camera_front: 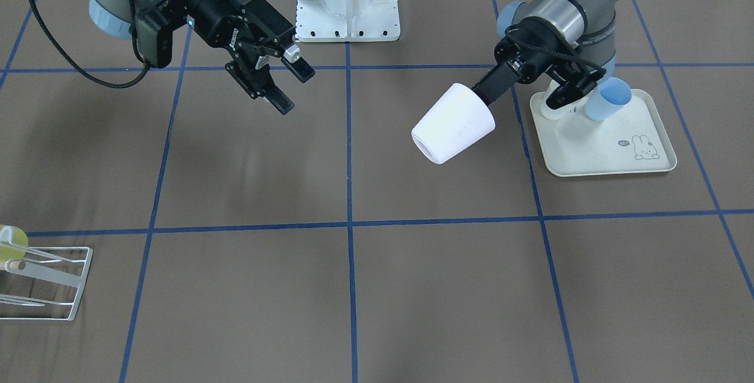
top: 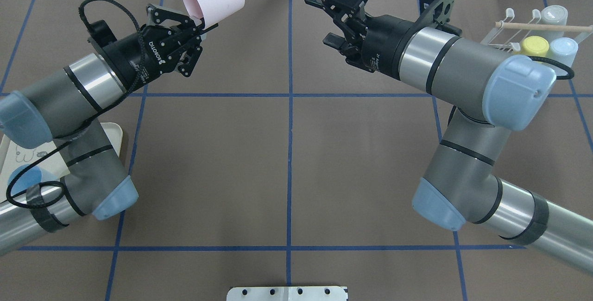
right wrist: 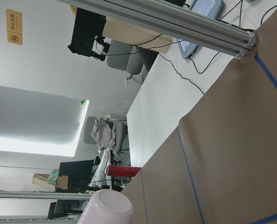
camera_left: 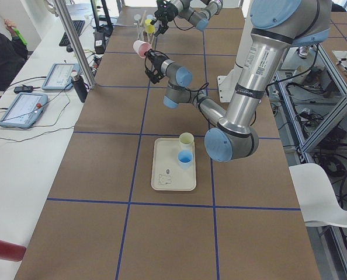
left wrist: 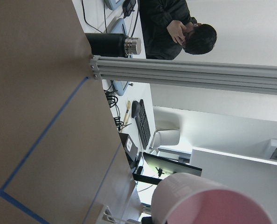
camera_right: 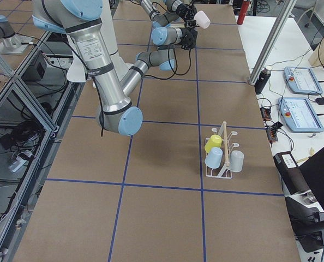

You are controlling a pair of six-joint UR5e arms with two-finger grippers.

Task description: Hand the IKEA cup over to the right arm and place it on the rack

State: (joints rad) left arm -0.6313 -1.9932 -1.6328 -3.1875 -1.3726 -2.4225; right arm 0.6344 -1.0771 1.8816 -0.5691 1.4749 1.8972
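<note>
We've got cup (camera_front: 453, 124) pinched at rim by left hand (camera_front: 486, 95), up off counter, tipped sideways. Long axis aims base diagonally past front of right hand (camera_front: 293, 88). Right hand spread wide, empty, well apart. Rack (camera_front: 44, 280) beyond right hand's outer side.

Bright, even light; soft shadows; sharp pics.
</note>
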